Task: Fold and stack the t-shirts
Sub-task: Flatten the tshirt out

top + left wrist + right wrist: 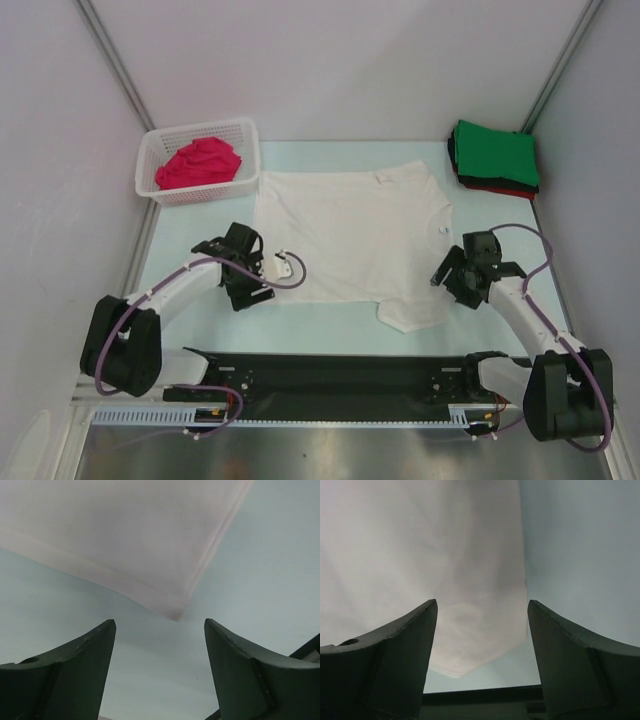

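The left claw [160, 625] and right claw [482, 605] both hang spread above the white t-shirt [345, 235], likely limp and light, best pinched at hem corner and sleeve.

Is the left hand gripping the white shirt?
No, the left hand is open, and the white shirt lies untouched ahead of it.

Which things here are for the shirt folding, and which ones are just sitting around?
For the job:
white t-shirt, spread flat
magenta-red t-shirt, bunched up
green t-shirt, on top of the folded pile
red t-shirt, under it

Just lying about:
white lattice basket, holding the magenta-red one
table
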You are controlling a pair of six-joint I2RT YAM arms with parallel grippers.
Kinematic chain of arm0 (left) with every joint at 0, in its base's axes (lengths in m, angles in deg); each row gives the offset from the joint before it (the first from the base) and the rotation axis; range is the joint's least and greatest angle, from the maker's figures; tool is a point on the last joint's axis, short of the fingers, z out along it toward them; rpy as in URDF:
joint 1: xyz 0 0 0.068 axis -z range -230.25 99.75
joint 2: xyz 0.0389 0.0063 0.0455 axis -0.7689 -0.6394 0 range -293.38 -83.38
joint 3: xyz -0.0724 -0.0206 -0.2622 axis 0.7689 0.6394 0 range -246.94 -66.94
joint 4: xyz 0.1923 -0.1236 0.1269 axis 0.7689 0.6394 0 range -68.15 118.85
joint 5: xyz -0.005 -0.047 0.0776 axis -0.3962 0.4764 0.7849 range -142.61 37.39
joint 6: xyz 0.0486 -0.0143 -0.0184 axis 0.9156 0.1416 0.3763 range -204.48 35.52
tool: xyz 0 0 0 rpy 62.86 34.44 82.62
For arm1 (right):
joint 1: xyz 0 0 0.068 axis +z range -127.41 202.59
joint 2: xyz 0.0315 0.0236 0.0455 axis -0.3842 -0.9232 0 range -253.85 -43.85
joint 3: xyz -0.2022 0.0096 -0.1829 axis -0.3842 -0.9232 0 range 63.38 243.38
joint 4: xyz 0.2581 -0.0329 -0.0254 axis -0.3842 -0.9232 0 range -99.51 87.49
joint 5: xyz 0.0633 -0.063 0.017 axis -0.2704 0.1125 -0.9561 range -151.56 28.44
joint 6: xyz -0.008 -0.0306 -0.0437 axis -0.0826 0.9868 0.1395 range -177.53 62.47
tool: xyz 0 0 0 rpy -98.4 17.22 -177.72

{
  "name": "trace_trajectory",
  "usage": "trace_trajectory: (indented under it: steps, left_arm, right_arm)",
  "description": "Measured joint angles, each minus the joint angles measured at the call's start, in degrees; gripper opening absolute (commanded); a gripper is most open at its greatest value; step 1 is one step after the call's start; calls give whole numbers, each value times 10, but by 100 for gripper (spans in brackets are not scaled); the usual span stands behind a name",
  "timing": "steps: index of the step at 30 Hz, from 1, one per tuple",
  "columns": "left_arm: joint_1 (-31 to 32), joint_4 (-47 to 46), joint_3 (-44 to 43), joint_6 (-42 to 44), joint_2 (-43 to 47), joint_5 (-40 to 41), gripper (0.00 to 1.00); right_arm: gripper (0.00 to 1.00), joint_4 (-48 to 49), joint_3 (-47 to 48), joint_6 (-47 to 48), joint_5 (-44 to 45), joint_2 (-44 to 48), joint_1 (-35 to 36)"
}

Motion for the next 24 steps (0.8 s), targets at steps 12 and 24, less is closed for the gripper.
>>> trace_trajectory:
  steps: [12, 24]
  left_arm:
    - [0, -59, 80, 4, 30, 5, 61]
    - [0, -90, 78, -43, 5, -11, 0]
  right_arm:
    - [77, -90, -41, -116, 36, 61, 112]
    - [12, -70, -107, -172, 43, 80, 121]
